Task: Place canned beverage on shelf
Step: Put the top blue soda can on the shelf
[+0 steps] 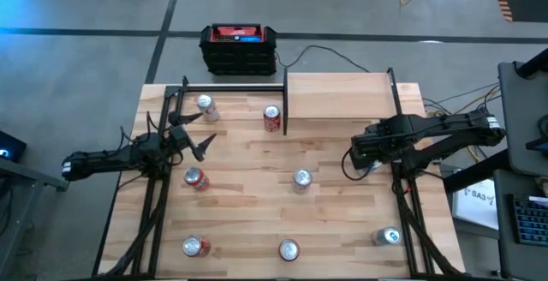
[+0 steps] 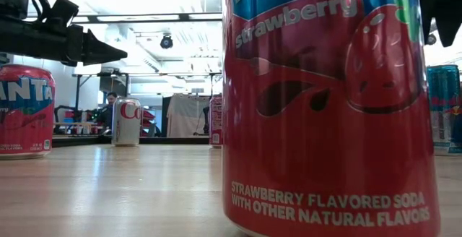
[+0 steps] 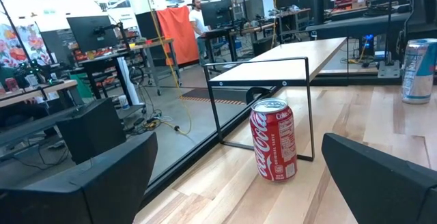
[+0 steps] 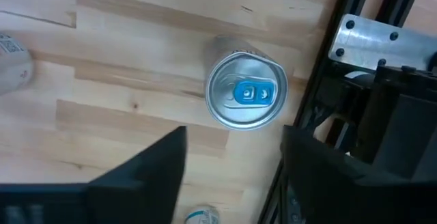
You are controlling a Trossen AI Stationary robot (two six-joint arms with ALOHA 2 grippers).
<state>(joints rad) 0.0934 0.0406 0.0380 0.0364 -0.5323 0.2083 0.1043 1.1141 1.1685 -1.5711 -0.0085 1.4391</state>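
From above, the wooden counter carries several upright cans. The shelf stands at the counter's far edge, right of centre, its pale board bare. A red can stands just beside the shelf's left posts, a silver-topped can farther left. The left gripper hovers near the left edge between that silver-topped can and another red can, its fingers spread wide. The right gripper is over the counter's right side; a can under it is almost wholly hidden by the arm. A black-and-red box sits on the floor beyond the counter.

At counter level, a strawberry soda can fills much of the picture, top cut off. A Fanta can is cropped at the left edge, and a silver Coke can stands farther back.

The left wrist view shows a Coca-Cola can standing in front of the shelf's black posts, framed between the parted fingers.

The right wrist view looks straight down on a blue-tabbed can standing free on the wood. The right gripper's fingers are apart and hold nothing; another can top at the bottom edge is cut off.
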